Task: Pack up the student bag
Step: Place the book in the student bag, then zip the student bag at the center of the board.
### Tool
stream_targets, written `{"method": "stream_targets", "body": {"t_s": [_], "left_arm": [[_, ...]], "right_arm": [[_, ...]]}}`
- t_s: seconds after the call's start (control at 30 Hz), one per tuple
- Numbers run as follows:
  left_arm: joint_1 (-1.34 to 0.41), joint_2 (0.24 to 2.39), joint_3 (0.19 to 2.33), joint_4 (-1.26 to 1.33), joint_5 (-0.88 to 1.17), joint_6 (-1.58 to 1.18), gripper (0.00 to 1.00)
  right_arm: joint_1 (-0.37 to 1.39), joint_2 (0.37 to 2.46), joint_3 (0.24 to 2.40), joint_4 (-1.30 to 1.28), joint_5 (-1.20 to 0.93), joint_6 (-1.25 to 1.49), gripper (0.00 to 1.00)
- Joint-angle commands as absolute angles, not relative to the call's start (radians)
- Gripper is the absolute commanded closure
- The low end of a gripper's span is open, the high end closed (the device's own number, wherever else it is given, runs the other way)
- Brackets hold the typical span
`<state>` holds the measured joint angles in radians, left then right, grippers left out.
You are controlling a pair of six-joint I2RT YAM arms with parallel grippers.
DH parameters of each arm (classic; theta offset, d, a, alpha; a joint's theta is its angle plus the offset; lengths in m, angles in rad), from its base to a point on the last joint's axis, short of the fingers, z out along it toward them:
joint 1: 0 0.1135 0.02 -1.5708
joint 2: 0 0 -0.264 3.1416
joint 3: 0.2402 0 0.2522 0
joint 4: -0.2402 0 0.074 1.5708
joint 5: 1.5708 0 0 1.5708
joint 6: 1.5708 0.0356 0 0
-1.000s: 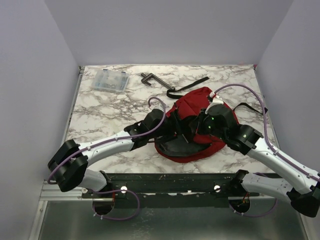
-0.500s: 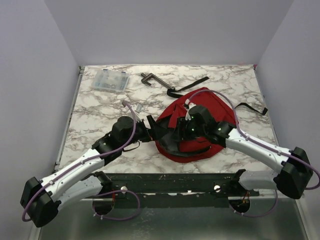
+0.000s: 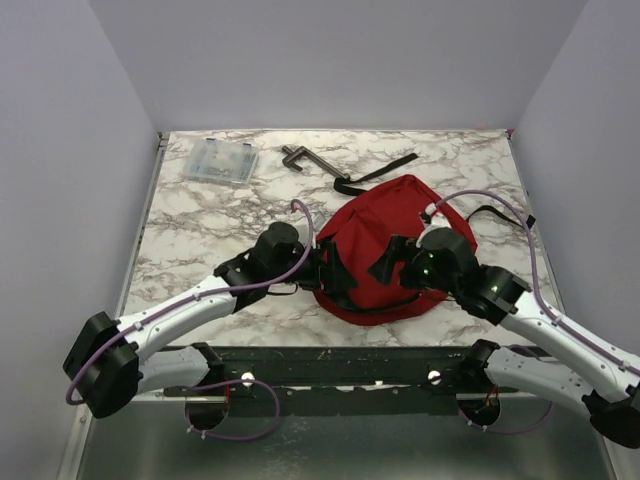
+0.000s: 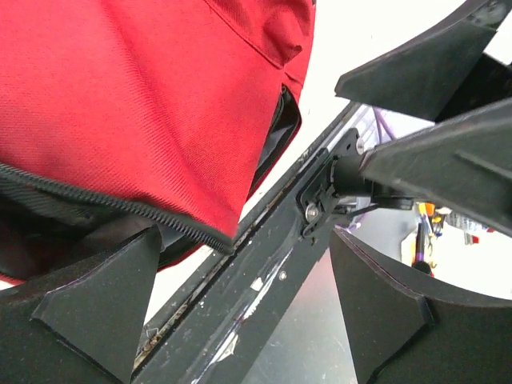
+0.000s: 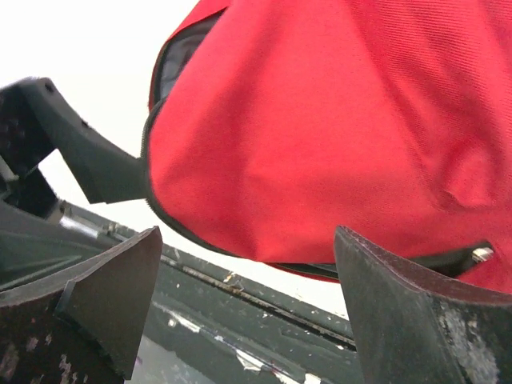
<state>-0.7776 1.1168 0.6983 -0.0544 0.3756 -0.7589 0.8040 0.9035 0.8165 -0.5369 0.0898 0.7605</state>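
Note:
The student bag (image 3: 390,240), a red backpack, lies flat at the table's near middle, with its red top flap down over the dark zippered mouth. My left gripper (image 3: 335,272) stands open at the bag's left edge, nothing between its fingers. In the left wrist view the student bag (image 4: 128,104) and its zipper edge (image 4: 120,204) sit above the left gripper (image 4: 240,320). My right gripper (image 3: 386,262) hovers open over the bag's near front. In the right wrist view the student bag (image 5: 336,128) hangs just beyond the empty right gripper (image 5: 248,312).
A clear plastic box (image 3: 218,161) sits at the far left. A dark clamp-like tool (image 3: 300,157) and a black strap (image 3: 375,172) lie behind the bag. The dark metal rail (image 3: 330,365) runs along the table's near edge.
My right gripper has opened and let go of the bag's flap, which now lies down over the opening. The left gripper swung away to the left and came back to the bag's left edge.

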Motion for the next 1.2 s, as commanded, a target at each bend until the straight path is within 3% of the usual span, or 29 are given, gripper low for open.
{"method": "stream_targets", "body": {"t_s": [0.0, 0.13, 0.27, 0.5, 0.63, 0.83, 1.0, 1.17], "left_arm": [[-0.813, 1.192, 0.740, -0.054, 0.395, -0.753, 0.13], [-0.809, 1.252, 0.777, -0.048, 0.351, -0.731, 0.21], [-0.798, 1.278, 0.821, -0.043, 0.311, -0.731, 0.38], [-0.743, 1.236, 0.841, -0.044, 0.273, -0.720, 0.99], [-0.743, 1.094, 0.772, -0.040, 0.176, -0.725, 1.00], [-0.755, 0.931, 0.701, -0.047, 0.109, -0.767, 1.00], [-0.754, 0.959, 0.747, -0.067, 0.126, -0.834, 1.00], [-0.753, 0.994, 0.827, -0.054, 0.181, -0.854, 1.00]], "right_arm": [[0.805, 0.831, 0.752, -0.710, 0.340, 0.935, 0.08], [0.804, 0.815, 0.704, -0.848, 0.541, 1.189, 0.14], [0.782, 0.799, 0.658, -0.820, 0.622, 1.227, 0.16], [0.668, 0.807, 0.577, -0.575, 0.483, 0.985, 0.17], [0.643, 0.826, 0.547, -0.337, 0.344, 0.761, 0.16], [0.532, 1.020, 0.619, -0.174, 0.108, 0.570, 0.14], [0.523, 1.087, 0.723, -0.300, -0.016, 0.551, 0.14], [0.524, 0.971, 0.655, -0.414, -0.164, 0.644, 0.16]]}}
